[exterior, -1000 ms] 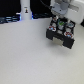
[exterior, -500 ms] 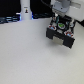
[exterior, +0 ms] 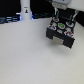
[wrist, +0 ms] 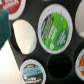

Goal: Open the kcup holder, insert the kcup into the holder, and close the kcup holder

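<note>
The kcup holder (exterior: 61, 33) is set on the table (exterior: 25, 55) at about two o'clock from the centre of the exterior view, towards that view's right and near the far edge. The gripper (exterior: 62, 15) is placed directly above it, at its twelve o'clock. A kcup (exterior: 61, 25) is seen at the holder's top, under the gripper. An upright stand (exterior: 24, 10) is located at eleven o'clock, well apart. In the wrist view, a kcup (wrist: 55, 26) is seated among round openings.
</note>
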Available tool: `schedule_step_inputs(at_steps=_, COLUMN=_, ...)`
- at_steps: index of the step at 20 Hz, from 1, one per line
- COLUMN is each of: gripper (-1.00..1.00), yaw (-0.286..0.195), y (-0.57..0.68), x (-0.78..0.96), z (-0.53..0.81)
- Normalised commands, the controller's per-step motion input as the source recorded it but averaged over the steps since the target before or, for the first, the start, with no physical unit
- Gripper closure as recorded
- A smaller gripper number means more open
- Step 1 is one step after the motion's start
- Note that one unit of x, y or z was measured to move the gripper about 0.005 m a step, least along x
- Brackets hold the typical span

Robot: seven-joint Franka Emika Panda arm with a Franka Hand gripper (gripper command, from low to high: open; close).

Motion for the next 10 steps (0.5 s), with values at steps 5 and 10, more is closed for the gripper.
schedule_step_inputs(at_steps=5, gripper=-1.0, yaw=0.032, y=-0.44, x=0.65, z=0.26)
schedule_step_inputs(at_steps=10, gripper=-1.0, yaw=0.016, y=-0.39, x=0.75, z=0.14)
